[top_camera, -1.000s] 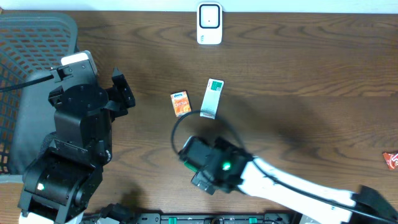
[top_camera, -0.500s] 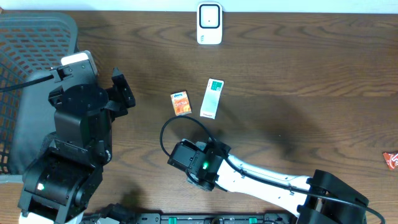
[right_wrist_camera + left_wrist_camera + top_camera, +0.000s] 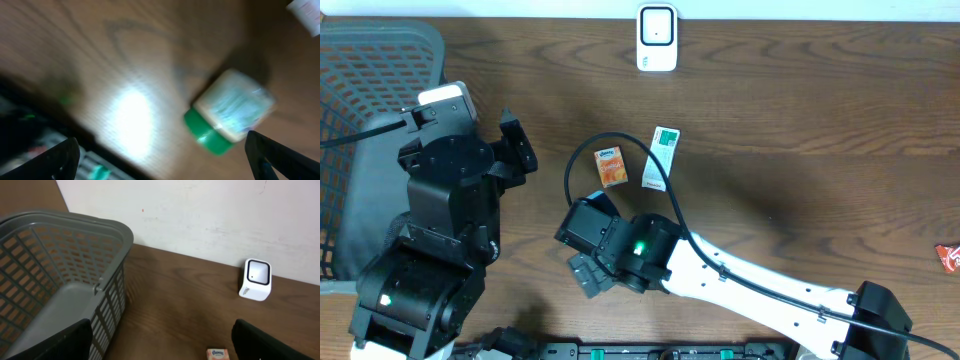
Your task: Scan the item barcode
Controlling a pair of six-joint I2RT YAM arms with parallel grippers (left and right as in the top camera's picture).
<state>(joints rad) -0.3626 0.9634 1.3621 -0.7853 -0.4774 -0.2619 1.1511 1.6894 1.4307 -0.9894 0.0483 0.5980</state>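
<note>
- Starting with the tabletop: dark wood, and everything for the job lies on it.
- A grey basket fills the left edge, well apart from the items, so it is no obstacle.
- My right pincer hangs spread wide and empty near the front edge. My left pincer is likewise released, beside the basket.
- The white scanner stands at the far edge.
- A green-and-white carton lies flat just beside a small orange box. Both sit between my right arm and the scanner, so I would lift over them.
- The item, as I judge it, is a green-capped bottle lying on its side under my right wrist camera, blurred. It is probably light, stiff, smooth and prone to roll. I would pinch across the body, leaving the label bare.
</note>
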